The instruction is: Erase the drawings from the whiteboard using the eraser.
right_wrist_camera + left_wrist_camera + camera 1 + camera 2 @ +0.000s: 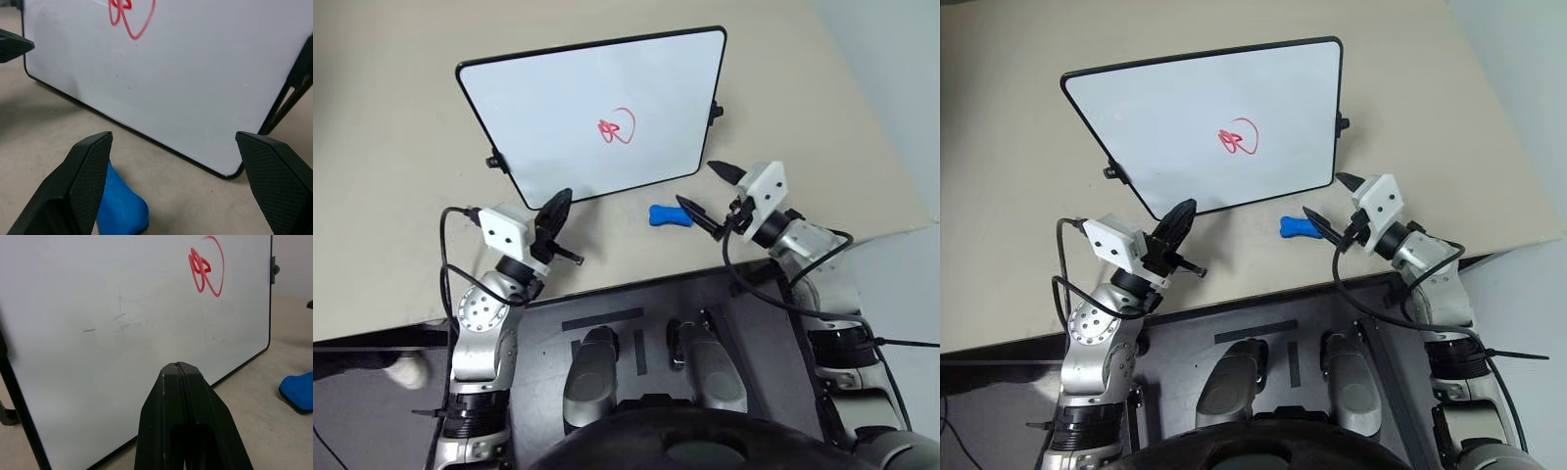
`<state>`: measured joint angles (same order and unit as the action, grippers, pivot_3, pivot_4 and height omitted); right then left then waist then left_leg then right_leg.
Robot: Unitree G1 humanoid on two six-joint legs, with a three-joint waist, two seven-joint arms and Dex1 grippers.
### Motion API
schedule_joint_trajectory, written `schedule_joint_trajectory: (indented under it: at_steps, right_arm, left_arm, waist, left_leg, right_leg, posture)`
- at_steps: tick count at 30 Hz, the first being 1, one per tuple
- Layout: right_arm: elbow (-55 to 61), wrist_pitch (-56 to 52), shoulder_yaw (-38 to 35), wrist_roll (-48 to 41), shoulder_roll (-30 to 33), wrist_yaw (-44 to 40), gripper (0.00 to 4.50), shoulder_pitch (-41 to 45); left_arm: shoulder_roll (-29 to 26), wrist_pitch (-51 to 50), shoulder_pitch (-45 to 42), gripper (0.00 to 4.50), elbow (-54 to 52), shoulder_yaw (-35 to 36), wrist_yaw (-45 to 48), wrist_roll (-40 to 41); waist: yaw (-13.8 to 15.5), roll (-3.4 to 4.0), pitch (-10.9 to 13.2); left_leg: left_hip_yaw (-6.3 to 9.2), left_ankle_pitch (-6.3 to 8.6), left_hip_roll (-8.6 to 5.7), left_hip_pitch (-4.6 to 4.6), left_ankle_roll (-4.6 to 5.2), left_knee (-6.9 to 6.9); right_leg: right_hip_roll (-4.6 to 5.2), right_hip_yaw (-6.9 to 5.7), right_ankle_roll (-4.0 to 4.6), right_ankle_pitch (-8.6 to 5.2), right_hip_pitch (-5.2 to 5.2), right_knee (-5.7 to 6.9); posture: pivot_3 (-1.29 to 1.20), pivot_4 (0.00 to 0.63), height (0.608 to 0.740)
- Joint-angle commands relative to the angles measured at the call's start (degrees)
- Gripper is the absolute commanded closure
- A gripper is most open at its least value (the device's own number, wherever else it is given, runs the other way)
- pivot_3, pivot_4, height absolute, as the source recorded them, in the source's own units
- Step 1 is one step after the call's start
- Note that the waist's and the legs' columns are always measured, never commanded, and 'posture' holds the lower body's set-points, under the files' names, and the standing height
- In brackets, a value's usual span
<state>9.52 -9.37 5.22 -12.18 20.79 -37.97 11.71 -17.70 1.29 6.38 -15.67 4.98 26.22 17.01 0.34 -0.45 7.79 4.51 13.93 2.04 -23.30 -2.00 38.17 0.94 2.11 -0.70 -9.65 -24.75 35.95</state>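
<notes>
The whiteboard (558, 108) stands tilted on the beige table, with the drawings (617, 127), a small red scribble of loops, right of its middle. The blue eraser (668, 215) lies on the table just in front of the board's lower right corner. My right gripper (693, 182) is open beside that corner. Its lower finger (83, 186) is close over the eraser (120, 208), which lies partly hidden behind it and not between the jaws. My left gripper (560, 201) is shut on nothing and points at the board's lower left edge; its closed tip (178, 367) is near the board face.
The table (391, 196) has bare room left of and behind the board. Its front edge runs under both arms, with a dark lower surface (646, 304) beyond it. A black knob (715, 110) sticks out on the board's right side and another knob (492, 161) on its left.
</notes>
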Motion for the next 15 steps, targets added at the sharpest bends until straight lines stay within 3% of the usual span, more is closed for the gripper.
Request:
schedule_joint_trajectory:
  at_steps: [1,15]
  right_arm:
    - [3.1,-0.1,-0.4,-1.0,-0.3,0.5,0.25,-0.6]
    - [5.7,-2.3,1.0,-0.9,2.5,-2.4,0.25,-1.2]
  left_arm:
    - [-0.8,-0.1,-0.9,4.50,-2.5,1.0,0.5,1.0]
    - [0.1,0.3,0.6,4.50,-3.5,0.7,0.1,0.3]
  waist:
    - [0.0,0.00,0.0]
    - [0.0,0.00,0.0]
  left_leg:
    - [0.00,-0.01,0.00,0.02,0.00,0.00]
    - [-0.01,0.01,0.00,0.08,-0.01,-0.02]
  right_leg:
    - [0.00,0.00,0.00,0.00,0.02,0.00]
    - [0.00,0.01,-0.05,-0.03,0.07,-0.02]
  posture:
    - [0.00,0.150,0.740]
    - [0.00,0.150,0.740]
